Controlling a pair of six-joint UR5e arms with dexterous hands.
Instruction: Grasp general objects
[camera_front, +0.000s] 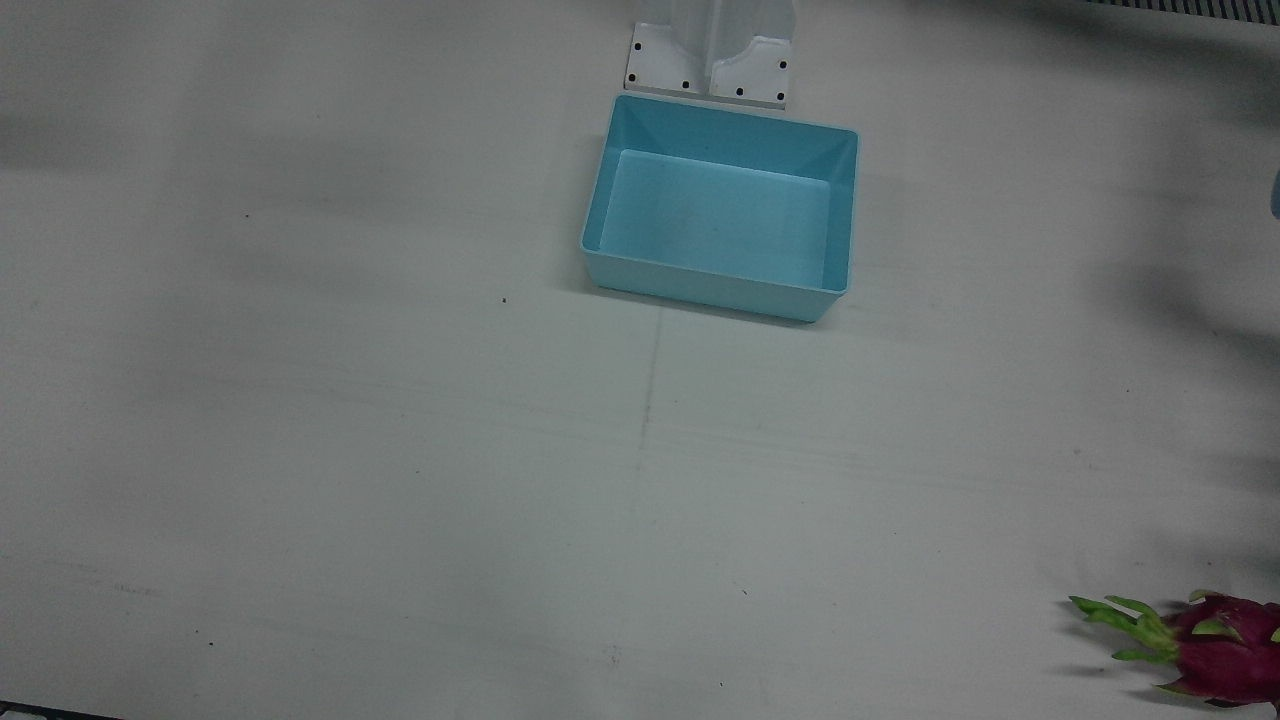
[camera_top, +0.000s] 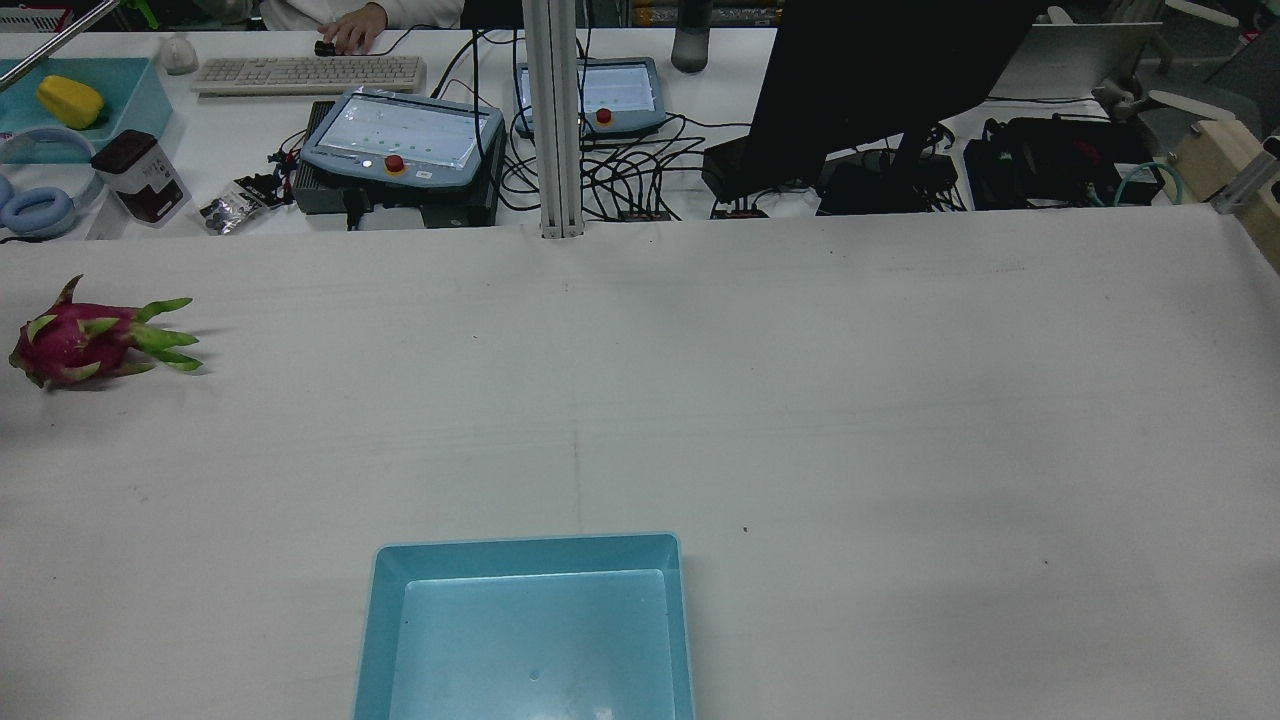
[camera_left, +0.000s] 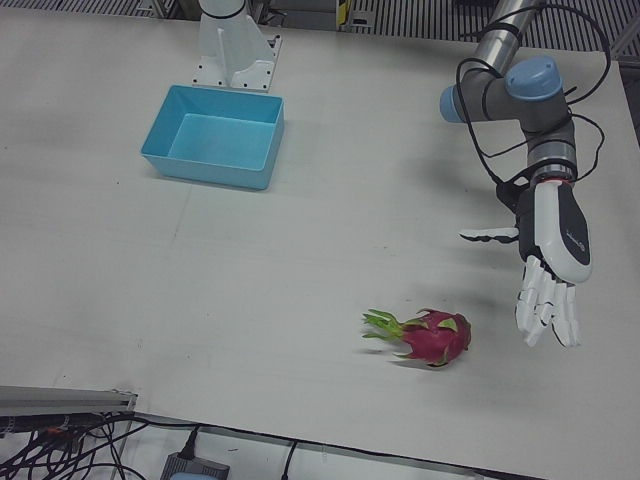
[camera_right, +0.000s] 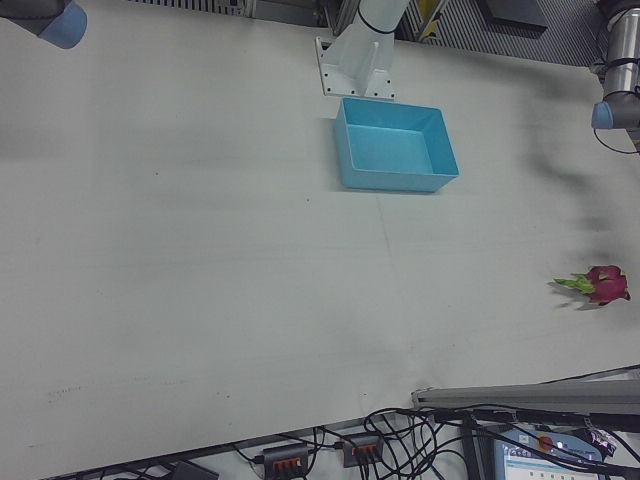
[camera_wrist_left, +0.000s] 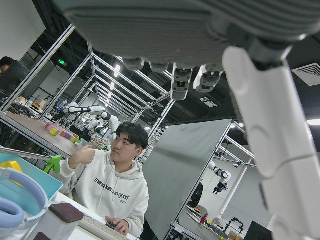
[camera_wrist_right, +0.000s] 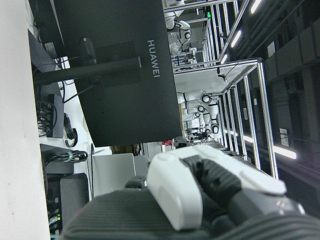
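Left hand (camera_left: 548, 290) spread above table; blue bin (camera_left: 262, 150) empty.

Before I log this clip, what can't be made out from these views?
- Right hand: only a close-up part shows in its own view.
- Dragon fruit: cut off by the front view's right edge.

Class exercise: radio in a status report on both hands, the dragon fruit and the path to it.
Left hand open, hanging beside dragon fruit, apart. Right hand state unclear. Blue bin empty. Path clear.
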